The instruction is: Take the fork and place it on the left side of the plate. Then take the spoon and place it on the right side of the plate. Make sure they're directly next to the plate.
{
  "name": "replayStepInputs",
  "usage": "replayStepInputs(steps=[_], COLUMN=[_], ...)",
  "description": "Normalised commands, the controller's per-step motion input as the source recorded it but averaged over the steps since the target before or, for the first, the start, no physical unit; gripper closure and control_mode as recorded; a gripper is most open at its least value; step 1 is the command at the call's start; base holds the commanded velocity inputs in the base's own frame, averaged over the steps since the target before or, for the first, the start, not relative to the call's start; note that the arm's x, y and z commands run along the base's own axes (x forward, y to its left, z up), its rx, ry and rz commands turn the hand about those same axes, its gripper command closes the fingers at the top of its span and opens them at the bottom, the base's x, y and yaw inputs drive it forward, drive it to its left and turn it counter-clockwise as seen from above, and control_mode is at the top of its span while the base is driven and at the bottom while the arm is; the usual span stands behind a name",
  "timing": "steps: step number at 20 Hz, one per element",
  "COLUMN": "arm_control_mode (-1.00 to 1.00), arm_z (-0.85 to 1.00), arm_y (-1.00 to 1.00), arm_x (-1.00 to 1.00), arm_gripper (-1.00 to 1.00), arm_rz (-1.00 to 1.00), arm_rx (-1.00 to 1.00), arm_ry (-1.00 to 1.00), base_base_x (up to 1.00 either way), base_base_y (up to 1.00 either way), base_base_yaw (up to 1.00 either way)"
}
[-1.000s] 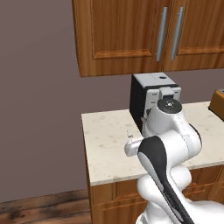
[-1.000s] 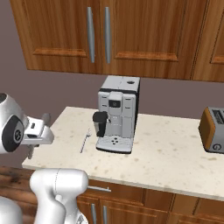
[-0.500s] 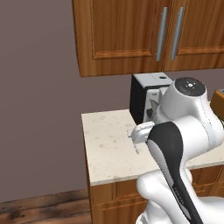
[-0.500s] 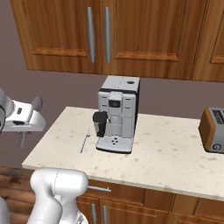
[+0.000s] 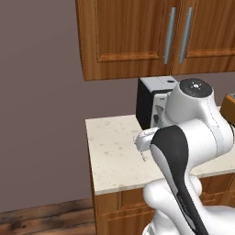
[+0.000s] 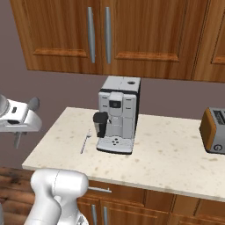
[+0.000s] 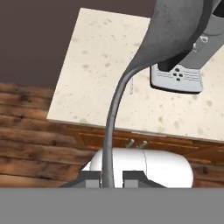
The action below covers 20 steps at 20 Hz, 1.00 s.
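Looking along the hand, you see the gripper [image 7: 108,177] pinching the spoon [image 7: 131,65] by its slim handle, bowl uppermost. It hangs in front of the table (over the wooden floor [image 7: 26,131]). Your fork [image 6: 85,141] lies on the table beside the coffee machine [image 6: 116,115].

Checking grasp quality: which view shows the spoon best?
Hand view: the spoon rises from between the gripper fingertips, handle and bowl close up. Right base view shows it small in the gripper. Left base view: barely discernible by the arm.
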Motion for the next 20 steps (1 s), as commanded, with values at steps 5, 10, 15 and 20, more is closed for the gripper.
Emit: replayStepInputs(steps=[5, 10, 15, 20], arm_control_mode=[-1.00, 1.00, 1.00, 1.00], arm_z=[0.00, -0.01, 0.00, 0.00], arm_y=[0.15, 0.08, 0.00, 0.00], arm_x=[-0.36, -0.14, 0.00, 0.00], arm_gripper=[1.00, 1.00, 1.00, 1.00], arm_rz=[-0.07, -0.05, 0.00, 0.00], arm_rx=[-0.01, -0.01, 0.00, 0.00], arm_ry=[0.00, 0.00, 0.00, 0.00], base_base_x=[0.00, -0.28, -0.60, -0.62], base_base_y=[0.00, 0.21, 0.44, 0.48], base_base_yaw=[0.00, -0.12, -0.33, -0.42])
